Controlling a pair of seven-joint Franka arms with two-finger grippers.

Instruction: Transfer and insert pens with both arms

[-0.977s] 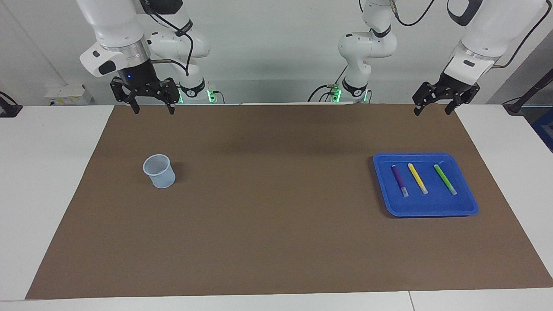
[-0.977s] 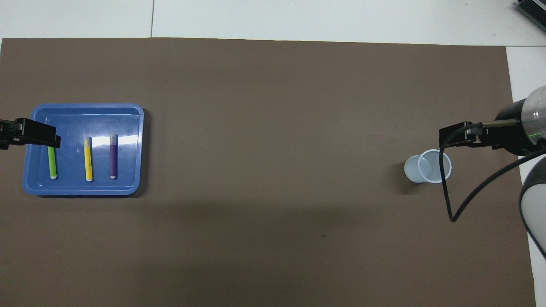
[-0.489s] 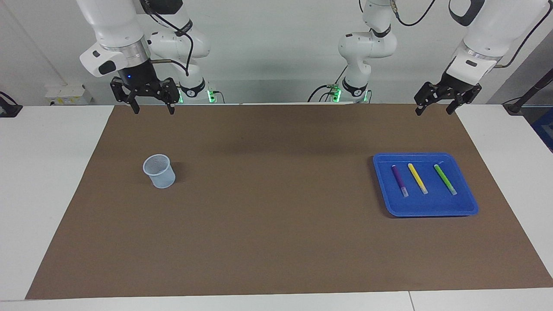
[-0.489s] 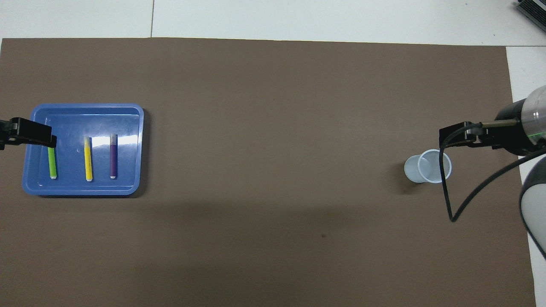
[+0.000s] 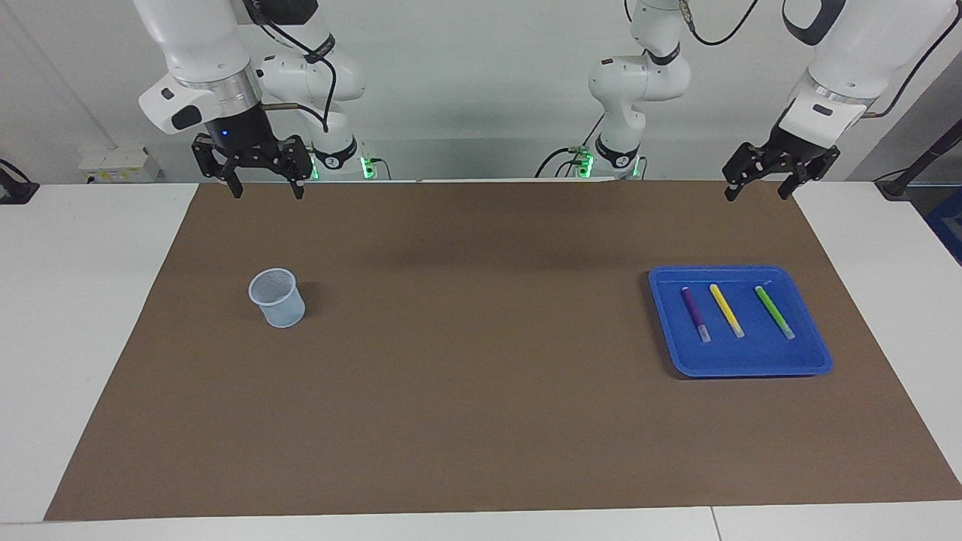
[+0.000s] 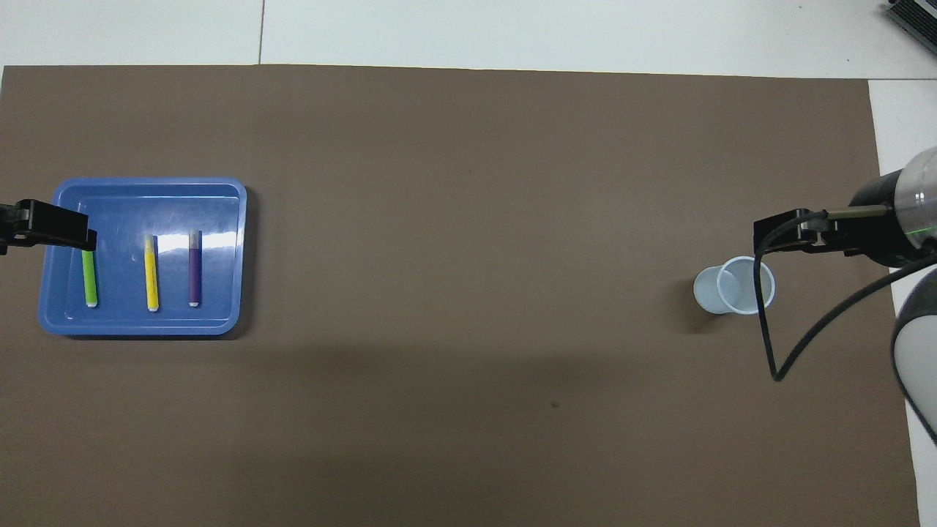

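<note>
While both arms hang raised over the brown mat (image 5: 481, 421), three pens lie untouched in a blue tray (image 5: 815, 359) toward the left arm's end of the table. The left gripper (image 5: 756, 190), fingers spread and empty, hovers over the tray, high above the table. The right gripper (image 5: 267, 188), likewise spread wide and holding nothing, waits above the mat at the right arm's end, where a pale blue cup (image 5: 277, 298) stands upright on the mat.

The purple pen (image 5: 694, 313), the yellow pen (image 5: 726, 309) and the green pen (image 5: 774, 311) lie side by side, roughly parallel and apart from one another, pale cap ends pointing away from the robots. The purple one lies toward the cup's side of the tray, the green one toward the table's end.

Slim and stiff, the pens look light, and their smooth round barrels may roll or slip on the glossy tray floor. A pinch across the middle of a barrel, fingers squarely on either side, seems the safest hold, and it would leave an end free for the second gripper. No pen has yet reached the cup.
</note>
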